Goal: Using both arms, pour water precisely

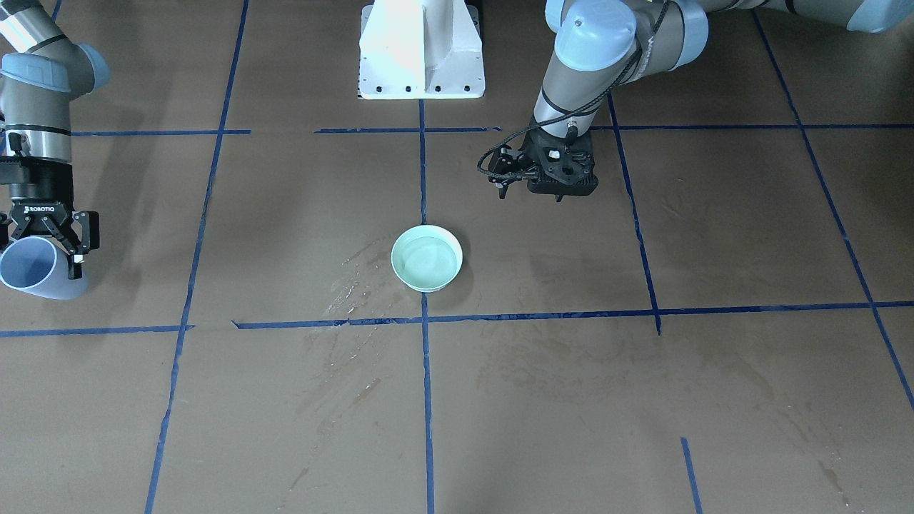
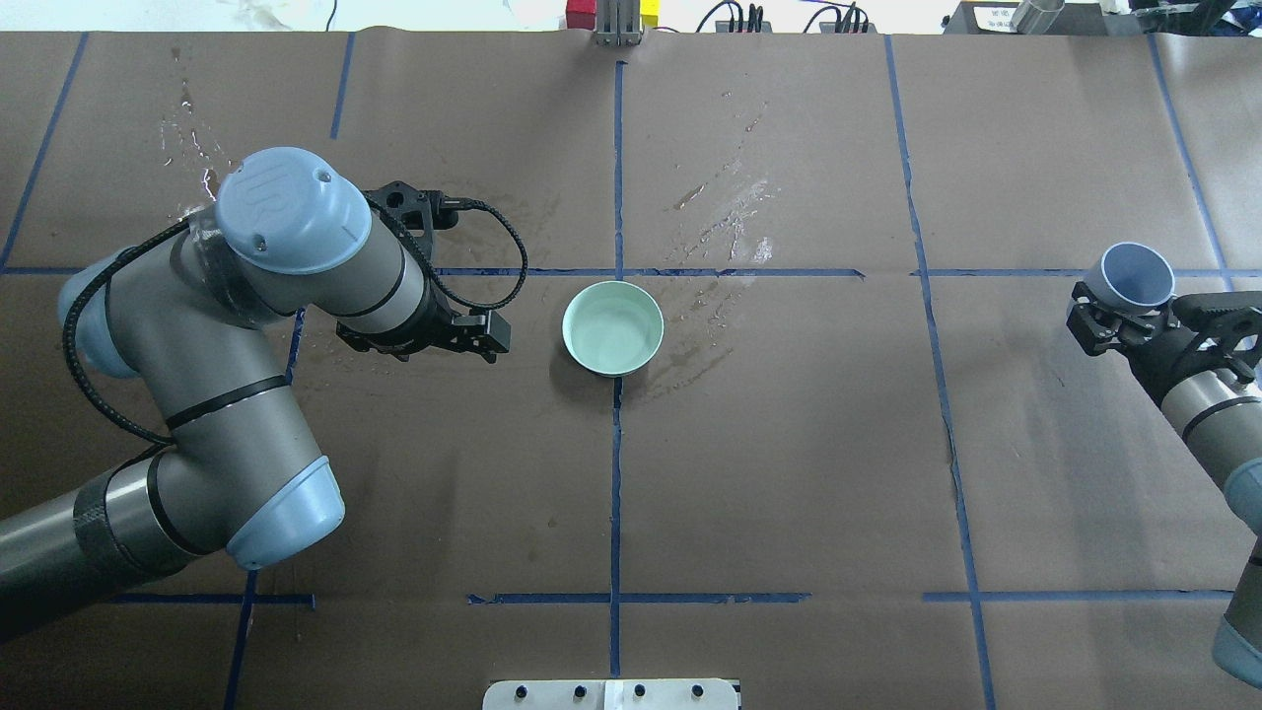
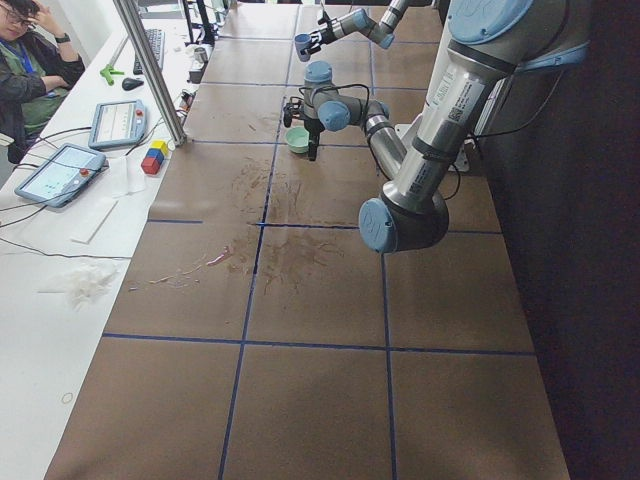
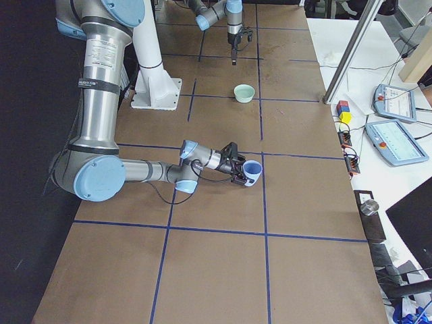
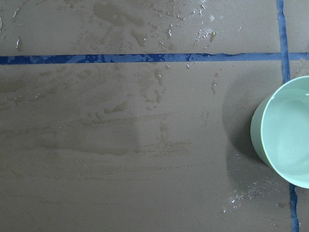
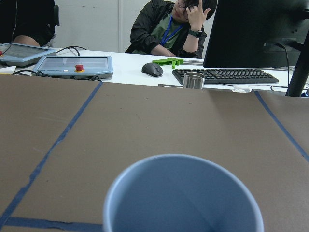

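Clear water fills the mint-green bowl standing at the table's middle; in the left wrist view the bowl is at the right edge. My left gripper points straight down over bare paper beside the bowl, a short way toward the robot's left. Its fingers are wide open and empty. My right gripper is shut on a pale blue cup, held tipped on its side far to the right of the bowl. No water shows inside the cup.
Wet splashes mark the brown paper around the bowl. The white pedestal stands at the robot's side. Beyond the far edge are a metal cup, a keyboard, teach pendants and a seated person.
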Motion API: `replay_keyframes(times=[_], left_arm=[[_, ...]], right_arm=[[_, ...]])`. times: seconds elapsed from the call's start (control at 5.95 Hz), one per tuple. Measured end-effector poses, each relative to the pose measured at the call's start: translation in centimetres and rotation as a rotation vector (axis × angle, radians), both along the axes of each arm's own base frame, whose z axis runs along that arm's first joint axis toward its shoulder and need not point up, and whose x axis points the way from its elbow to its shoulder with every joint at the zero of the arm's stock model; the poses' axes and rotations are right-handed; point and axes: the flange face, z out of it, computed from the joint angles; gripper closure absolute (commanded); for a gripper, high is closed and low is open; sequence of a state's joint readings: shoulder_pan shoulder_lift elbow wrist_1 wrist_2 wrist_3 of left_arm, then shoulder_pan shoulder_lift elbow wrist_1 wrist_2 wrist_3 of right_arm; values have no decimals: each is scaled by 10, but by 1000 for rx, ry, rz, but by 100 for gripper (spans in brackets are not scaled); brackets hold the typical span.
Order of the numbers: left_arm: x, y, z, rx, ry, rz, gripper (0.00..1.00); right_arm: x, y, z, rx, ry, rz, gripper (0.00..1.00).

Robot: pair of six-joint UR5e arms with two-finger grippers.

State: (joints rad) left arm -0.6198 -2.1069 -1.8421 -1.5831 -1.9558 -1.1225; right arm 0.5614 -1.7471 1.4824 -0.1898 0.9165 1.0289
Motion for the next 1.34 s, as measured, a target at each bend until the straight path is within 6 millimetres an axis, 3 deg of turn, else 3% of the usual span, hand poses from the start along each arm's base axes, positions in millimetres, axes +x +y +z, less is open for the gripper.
replay_keyframes(times=[0.5,1.01,1.34], left_arm=[[0,0,0,0,1,0,0],[-1,1,-1,1,3,-1,0],[-1,1,-3,2,5,-1,0]], right_arm=[[18,10,32,18,-10,17,78],[17,11,36,18,-8,14,52],[16,11,35,19,-11,14,44]])
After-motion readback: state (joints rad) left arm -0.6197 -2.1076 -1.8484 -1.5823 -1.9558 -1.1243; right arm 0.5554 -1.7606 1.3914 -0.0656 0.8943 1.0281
